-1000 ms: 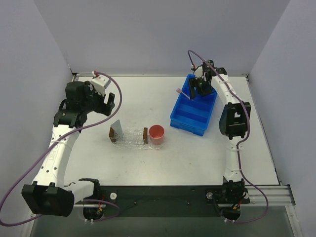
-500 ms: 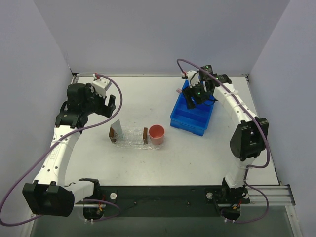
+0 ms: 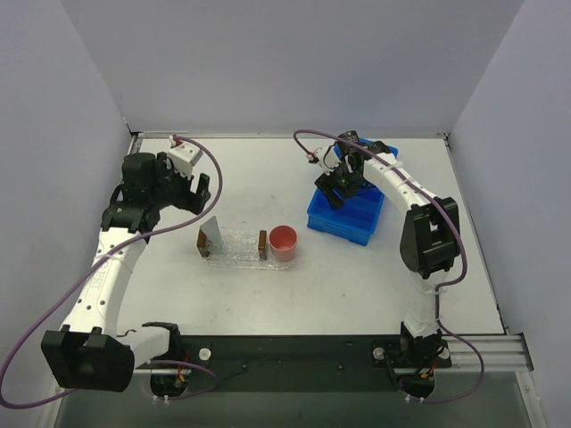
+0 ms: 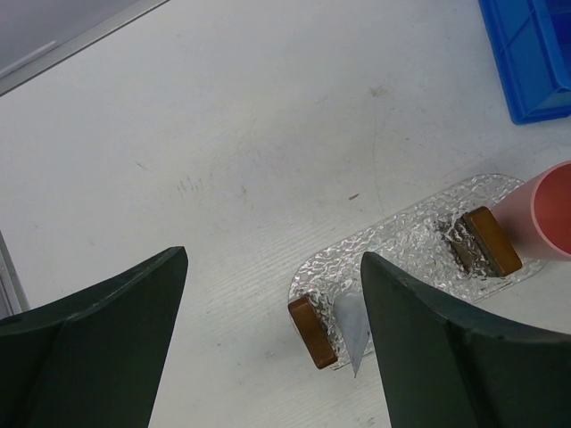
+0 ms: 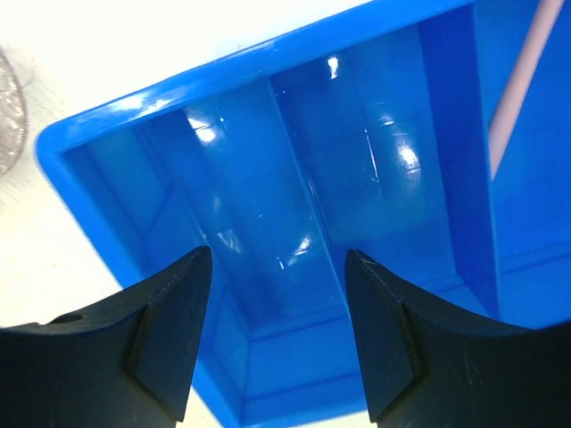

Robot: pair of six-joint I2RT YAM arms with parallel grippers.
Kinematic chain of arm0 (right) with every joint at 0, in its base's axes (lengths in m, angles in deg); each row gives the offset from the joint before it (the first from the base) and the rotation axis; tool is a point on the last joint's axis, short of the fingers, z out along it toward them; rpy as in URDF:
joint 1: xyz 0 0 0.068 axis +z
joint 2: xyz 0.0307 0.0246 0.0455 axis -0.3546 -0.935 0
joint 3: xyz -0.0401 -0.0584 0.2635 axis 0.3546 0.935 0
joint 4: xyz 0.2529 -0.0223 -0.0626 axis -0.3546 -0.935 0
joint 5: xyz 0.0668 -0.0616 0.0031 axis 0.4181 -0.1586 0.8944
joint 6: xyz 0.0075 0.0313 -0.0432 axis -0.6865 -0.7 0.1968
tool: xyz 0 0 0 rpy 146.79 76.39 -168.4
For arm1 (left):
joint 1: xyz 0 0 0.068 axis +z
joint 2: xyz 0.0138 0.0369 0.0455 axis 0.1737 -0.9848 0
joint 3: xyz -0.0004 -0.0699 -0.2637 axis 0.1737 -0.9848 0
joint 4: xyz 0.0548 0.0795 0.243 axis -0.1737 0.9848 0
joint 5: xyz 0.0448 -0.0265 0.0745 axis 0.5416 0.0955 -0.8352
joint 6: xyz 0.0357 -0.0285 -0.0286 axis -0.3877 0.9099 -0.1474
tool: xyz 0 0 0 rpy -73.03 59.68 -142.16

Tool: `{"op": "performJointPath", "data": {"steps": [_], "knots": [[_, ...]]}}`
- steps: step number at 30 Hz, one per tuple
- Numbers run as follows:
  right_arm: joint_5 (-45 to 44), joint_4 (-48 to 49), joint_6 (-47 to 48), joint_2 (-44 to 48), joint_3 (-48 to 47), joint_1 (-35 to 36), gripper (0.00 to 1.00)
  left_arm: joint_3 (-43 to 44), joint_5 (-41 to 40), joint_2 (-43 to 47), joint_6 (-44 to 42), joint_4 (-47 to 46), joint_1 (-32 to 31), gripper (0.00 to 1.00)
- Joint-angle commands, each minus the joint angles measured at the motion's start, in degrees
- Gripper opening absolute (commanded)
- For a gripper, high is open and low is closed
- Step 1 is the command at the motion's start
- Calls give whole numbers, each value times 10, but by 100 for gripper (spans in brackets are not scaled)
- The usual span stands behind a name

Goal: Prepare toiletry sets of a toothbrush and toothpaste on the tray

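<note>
While the right tool (image 5: 277, 254) hangs over the blue bin (image 5: 178, 98) with its jaws wide apart and nothing between them, the toothbrush (image 5: 519, 78) lies in the compartment at the right edge of the wrist view. It is beside the jaws, not between them. Only its thin pink shaft shows. The head is out of view, so which end points where cannot be told. The long axis runs from upper right to lower left in that view, roughly along the compartment and slightly aslant to the dividers.

The step in hand is judged to be picking this toothbrush. To do it well, the tool should shift sideways over that compartment and turn so its closing line crosses the shaft squarely. It should then descend clear of the dividers and pinch the shaft mid-length.

The left tool (image 4: 274, 259) is also open and empty, above the bench (image 4: 223, 134) near the tray (image 4: 401, 236). On the tray, one toothpaste (image 4: 352, 323) tube leans beside a brown block (image 4: 312, 332). A pink cup (image 4: 549, 209) stands at the tray's other end.
</note>
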Motion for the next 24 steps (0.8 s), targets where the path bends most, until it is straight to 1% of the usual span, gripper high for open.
{"op": "performJointPath", "data": {"steps": [1, 6, 8, 9, 12, 20, 24], "knots": [[-12, -11, 37, -32, -28, 0, 56, 2, 11, 16, -6, -24, 4, 89], [-17, -8, 63, -62, -46, 0, 52, 4, 9, 16, -8, -18, 5, 89], [-17, -8, 80, -66, -45, 1, 48, 4, 8, 16, -9, -14, 5, 89], [-16, -8, 87, -65, -38, 1, 44, 4, 7, 17, -10, -14, 4, 89], [-18, -6, 107, -60, -17, 1, 38, 2, 5, 18, -12, -13, 4, 89], [-20, -4, 119, -54, 13, 1, 30, -6, 7, 16, -12, -21, 4, 89], [-22, -5, 123, -52, 26, 3, 21, -2, 10, 12, -16, -18, 4, 89]]}}
